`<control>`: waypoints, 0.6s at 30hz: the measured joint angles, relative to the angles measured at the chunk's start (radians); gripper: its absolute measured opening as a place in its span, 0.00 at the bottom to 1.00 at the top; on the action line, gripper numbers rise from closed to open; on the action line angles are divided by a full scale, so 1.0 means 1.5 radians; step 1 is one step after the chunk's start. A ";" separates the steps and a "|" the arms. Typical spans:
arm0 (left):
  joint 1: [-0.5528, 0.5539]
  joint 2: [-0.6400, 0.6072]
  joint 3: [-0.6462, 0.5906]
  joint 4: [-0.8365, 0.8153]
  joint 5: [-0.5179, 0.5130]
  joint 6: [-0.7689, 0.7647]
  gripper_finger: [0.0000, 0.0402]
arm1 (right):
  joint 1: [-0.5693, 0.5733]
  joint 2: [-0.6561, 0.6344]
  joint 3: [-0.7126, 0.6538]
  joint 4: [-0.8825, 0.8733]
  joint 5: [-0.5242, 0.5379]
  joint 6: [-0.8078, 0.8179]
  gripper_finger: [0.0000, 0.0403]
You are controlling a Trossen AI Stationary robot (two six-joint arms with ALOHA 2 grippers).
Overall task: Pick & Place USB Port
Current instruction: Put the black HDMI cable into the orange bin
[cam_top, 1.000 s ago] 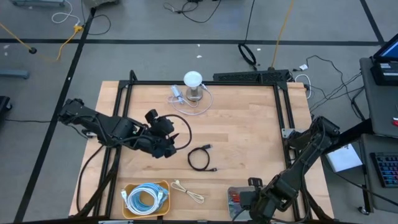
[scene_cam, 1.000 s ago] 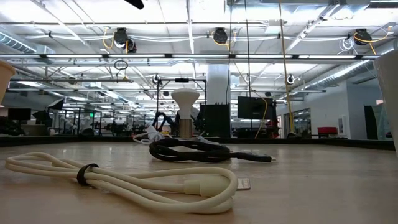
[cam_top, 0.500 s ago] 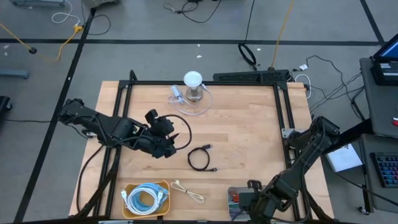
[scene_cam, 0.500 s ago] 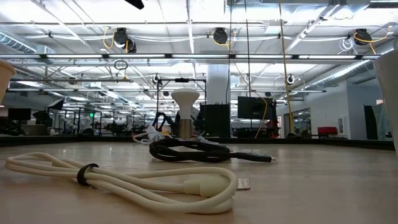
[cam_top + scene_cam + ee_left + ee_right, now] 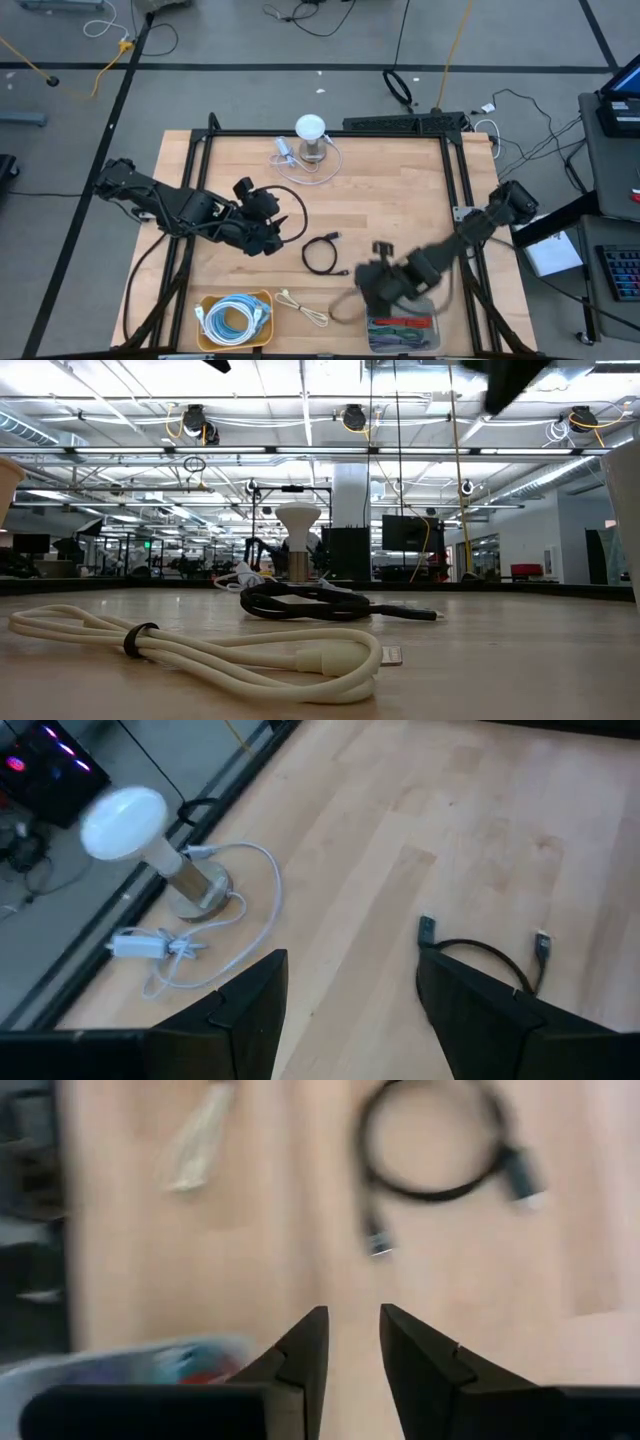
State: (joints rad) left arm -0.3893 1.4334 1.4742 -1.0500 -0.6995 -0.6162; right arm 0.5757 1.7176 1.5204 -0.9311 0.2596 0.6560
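Right hand point(image 5: 375, 283) sits over the counter point(image 5: 400, 190) near its front edge, empty, fingers a narrow gap apart. Black USB cable point(image 5: 322, 254) lies just beside it, toward the left arm, coiled. Left hand point(image 5: 262, 224), spread wide and empty, flanks the coil's other side. I judge the two about equally near.

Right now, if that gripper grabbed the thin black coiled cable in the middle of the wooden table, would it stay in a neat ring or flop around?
The thin black coiled cable would probably flop: nothing visibly ties its loop, and both plug ends lie free. It looks light, being thin. Pushed, it would likely slide and deform rather than roll, since it lies flat on the wooden table.
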 joint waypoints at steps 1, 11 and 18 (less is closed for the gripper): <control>0.000 0.000 0.000 -0.001 0.013 -0.007 0.57 | -0.025 0.000 -0.003 -0.001 0.001 -0.021 0.22; -0.006 0.026 0.000 -0.119 0.097 -0.162 0.57 | -0.201 0.000 -0.059 0.192 -0.124 -0.197 0.22; -0.036 0.046 0.001 -0.124 0.128 -0.194 0.57 | -0.208 -0.028 -0.125 0.117 -0.239 -0.206 0.22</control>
State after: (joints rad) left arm -0.4436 1.5022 1.4764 -1.2359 -0.5082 -0.9077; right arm 0.2632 1.6757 1.3326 -0.7559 -0.0993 0.3469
